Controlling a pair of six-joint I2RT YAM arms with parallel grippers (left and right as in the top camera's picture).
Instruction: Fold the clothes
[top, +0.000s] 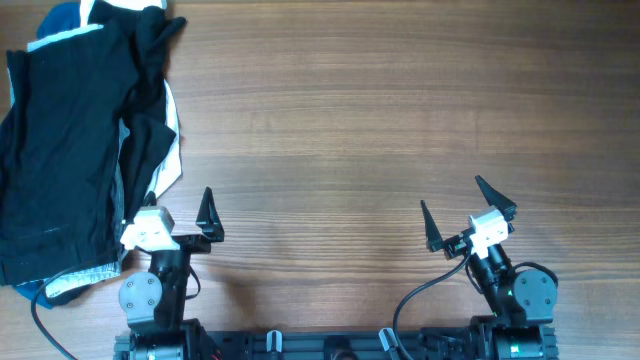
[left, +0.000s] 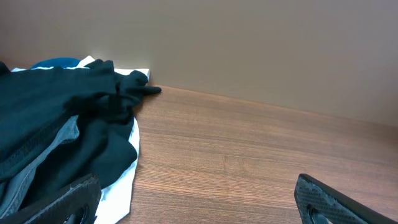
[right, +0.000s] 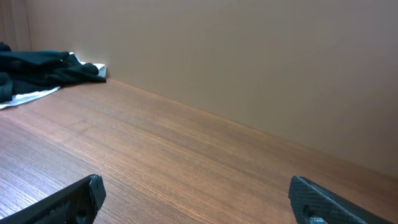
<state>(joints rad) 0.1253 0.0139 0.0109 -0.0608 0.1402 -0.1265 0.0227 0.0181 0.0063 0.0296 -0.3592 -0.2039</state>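
The clothes (top: 60, 150) lie in a heap at the table's far left, with black fabric on top and white and light-blue edges showing beneath. In the left wrist view the heap (left: 56, 106) fills the left side, with a grey layer in its folds. I cannot tell the garments apart within it. My left gripper (top: 180, 208) stands open at the front, its left finger at the heap's right edge and nothing between the fingers (left: 196, 199). My right gripper (top: 455, 198) is open over bare wood at the front right (right: 198, 193). The heap (right: 43, 71) shows far off to its left.
The wooden table (top: 380, 110) stretches from the heap to the right edge. A plain tan wall (right: 249, 56) rises behind its far edge. Both arm bases and cables (top: 420, 295) sit along the front edge.
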